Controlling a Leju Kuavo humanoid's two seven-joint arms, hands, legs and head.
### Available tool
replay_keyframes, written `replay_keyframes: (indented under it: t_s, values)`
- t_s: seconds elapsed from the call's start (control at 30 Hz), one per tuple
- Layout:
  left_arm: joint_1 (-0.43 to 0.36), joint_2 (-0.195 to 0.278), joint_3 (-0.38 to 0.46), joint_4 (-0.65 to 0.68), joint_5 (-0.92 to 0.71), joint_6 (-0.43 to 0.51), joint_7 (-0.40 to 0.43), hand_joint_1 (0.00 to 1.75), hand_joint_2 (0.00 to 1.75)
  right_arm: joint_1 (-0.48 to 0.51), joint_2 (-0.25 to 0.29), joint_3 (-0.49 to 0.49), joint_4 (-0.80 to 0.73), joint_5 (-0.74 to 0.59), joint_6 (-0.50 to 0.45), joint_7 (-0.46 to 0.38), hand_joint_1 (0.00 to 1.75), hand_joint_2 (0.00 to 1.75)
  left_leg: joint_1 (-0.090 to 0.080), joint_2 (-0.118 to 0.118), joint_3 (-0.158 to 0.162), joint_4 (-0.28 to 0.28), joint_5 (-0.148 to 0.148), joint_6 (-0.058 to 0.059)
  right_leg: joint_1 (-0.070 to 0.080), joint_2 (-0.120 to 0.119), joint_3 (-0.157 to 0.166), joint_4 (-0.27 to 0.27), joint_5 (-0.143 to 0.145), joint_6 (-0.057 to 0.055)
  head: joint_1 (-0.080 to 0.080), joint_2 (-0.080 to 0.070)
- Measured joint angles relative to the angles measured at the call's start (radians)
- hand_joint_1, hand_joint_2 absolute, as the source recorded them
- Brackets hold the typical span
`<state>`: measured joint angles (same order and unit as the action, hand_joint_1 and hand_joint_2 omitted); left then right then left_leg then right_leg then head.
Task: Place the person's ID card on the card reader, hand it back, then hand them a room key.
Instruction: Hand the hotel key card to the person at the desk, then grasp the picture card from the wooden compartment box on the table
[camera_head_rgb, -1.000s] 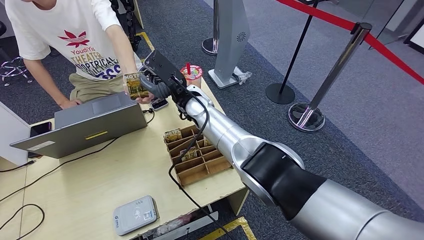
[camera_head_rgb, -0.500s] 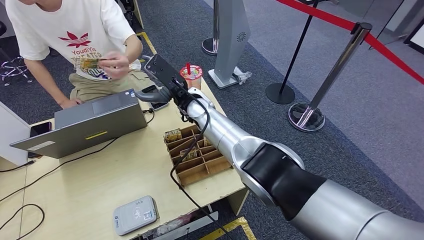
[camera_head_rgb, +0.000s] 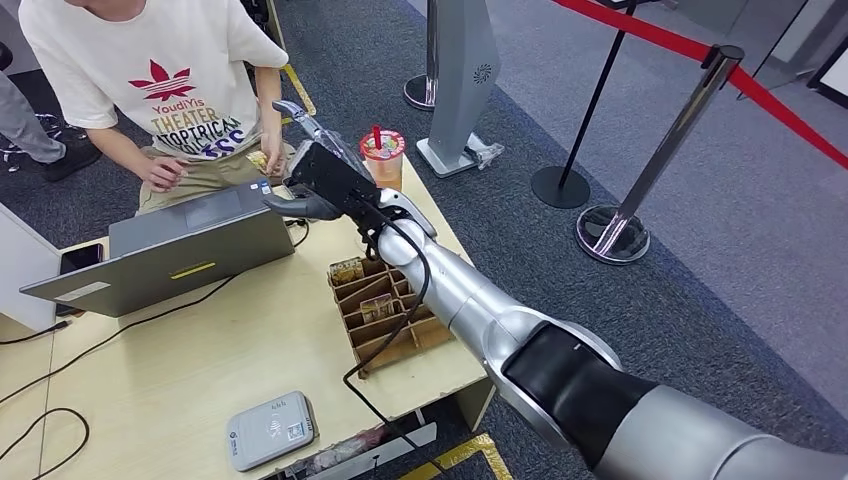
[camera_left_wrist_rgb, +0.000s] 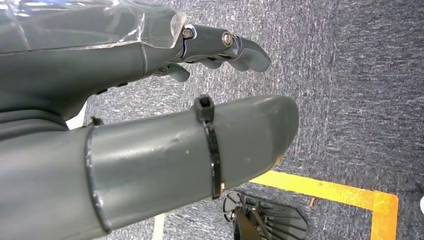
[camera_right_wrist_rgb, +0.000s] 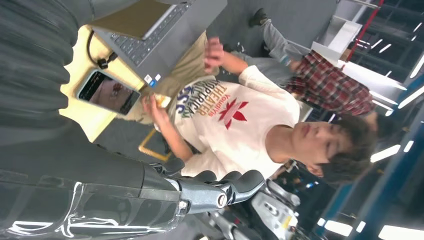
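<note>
The room keys (camera_head_rgb: 347, 270) sit in the cardboard divider box (camera_head_rgb: 385, 315) at centre frame in your head view, lower right of your right hand (camera_head_rgb: 318, 180), which hangs above the table's far edge with its fingers spread and nothing in them. A room key (camera_head_rgb: 258, 158) looks to be with the person (camera_head_rgb: 160, 80) now, in their hand at upper left by the laptop (camera_head_rgb: 160, 250). Judged from that, the right hand's withdrawal comes next: bring the right hand back toward you; the cards stand on edge across the slots. Your left hand (camera_left_wrist_rgb: 150, 125) hangs over carpet, fingers loosely apart, holding nothing, and looks the one nearer you.
</note>
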<state>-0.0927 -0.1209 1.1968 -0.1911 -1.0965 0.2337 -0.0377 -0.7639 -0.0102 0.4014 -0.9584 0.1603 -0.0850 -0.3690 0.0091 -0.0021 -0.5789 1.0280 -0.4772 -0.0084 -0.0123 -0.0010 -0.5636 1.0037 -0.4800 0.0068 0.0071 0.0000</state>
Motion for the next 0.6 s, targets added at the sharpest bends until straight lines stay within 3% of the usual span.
replay_keyframes:
  t_s: [0.23,0.47,0.6]
  values:
    - [0.002,0.000,0.001,0.000,0.015,0.004,-0.003,0.00,0.00,0.199,-0.056,0.011,-0.269,0.187,-0.050,0.023,0.14,1.75,0.000,0.000,0.000,0.000,-0.001,0.000,0.000,0.000,0.000,0.000,0.000,0.000,0.000,0.000]
    - [0.004,0.000,0.013,0.000,0.027,0.004,-0.008,0.00,0.00,0.342,-0.101,0.022,-0.392,0.320,-0.086,0.052,0.25,1.75,0.000,0.000,0.000,0.000,-0.001,0.000,0.000,0.000,0.000,0.000,0.000,0.000,0.000,0.000]
    - [0.004,0.001,0.023,0.000,0.031,0.003,-0.008,0.00,0.00,0.394,-0.118,0.024,-0.405,0.365,-0.104,0.064,0.62,1.75,0.000,0.000,0.000,0.000,-0.001,0.000,0.000,0.000,0.000,0.000,0.000,0.000,0.000,0.000]
